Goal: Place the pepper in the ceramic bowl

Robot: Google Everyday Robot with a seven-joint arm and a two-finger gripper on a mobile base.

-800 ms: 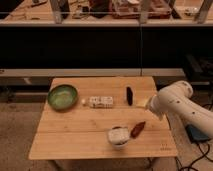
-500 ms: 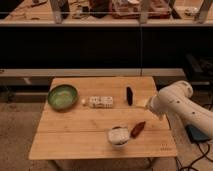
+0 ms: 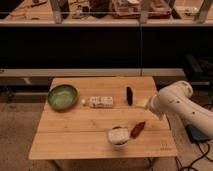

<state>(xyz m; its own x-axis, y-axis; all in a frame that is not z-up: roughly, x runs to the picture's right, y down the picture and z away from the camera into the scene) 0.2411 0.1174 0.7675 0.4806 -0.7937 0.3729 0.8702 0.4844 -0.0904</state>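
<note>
pepper sitting by the white bowl, green bowl way over on the other side

biggest thing here is the pale wooden plank table (image 3: 75,135), rectangular, with the board seams running lengthwise and a smooth matte top. next is the robot's glossy white arm (image 3: 180,102), fat and rounded like moulded plastic, reaching in from the right. its gripper (image 3: 146,103) hangs at the arm's tip over the table's right edge, just beside the dark item. honestly can't tell whether it's spread or clamped from this angle, it's just a pale yellowish blob at the end.

then the wide round green ceramic bowl (image 3: 62,96) with a darker rim, sitting at the far left of the table. the inside looks smooth and glazed. the smaller round white bowl (image 3: 118,136) is near the front edge, right of centre. a white bottle with dark markings lies mid-table, just right of the green bowl.

the nearly black elongated item (image 3: 129,95) lies toward the back right, pointing front to back. smallest is the reddish-brown tapered pepper (image 3: 138,128), lying tilted on the wood, touching or just about touching the white bowl's right side and well apart from the green bowl.
</note>
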